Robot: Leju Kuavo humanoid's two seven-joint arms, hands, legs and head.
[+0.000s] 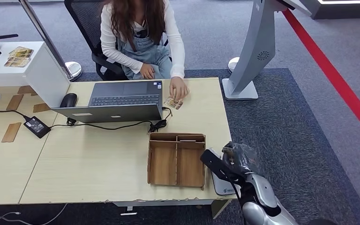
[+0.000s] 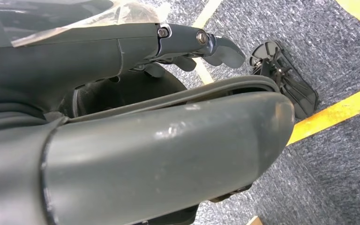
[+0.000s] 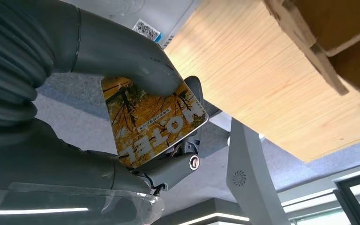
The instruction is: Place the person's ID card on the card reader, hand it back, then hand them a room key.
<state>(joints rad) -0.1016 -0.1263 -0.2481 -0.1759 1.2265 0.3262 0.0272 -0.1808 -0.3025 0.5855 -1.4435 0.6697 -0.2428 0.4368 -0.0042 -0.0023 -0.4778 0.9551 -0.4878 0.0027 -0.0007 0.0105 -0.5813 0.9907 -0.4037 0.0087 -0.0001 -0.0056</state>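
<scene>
1. One card held: right hand [image 3: 136, 112] pinches the room key [image 3: 152, 123] between thick thumb and dark fingers, lower right of the head frame, beside the white card reader [image 1: 221, 185].
2. Left hand [image 2: 187, 47]: open and empty.
3. Judgement: key is thin, stiff, light, glossy, likely slippery; hold by one edge.
4. Outward: brown cardboard tray [image 1: 176, 159] on pale wood-grain worktop [image 1: 93, 164]; another card [image 1: 173, 103] under the person's hand [image 1: 178, 88].

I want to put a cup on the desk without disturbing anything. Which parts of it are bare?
The widest bare patch lies between the laptop and the near edge, left of the wooden tray. A narrower strip runs along the desk's right edge, past the person's hand. It is crowded around the cables, the tray and the right hand.
</scene>
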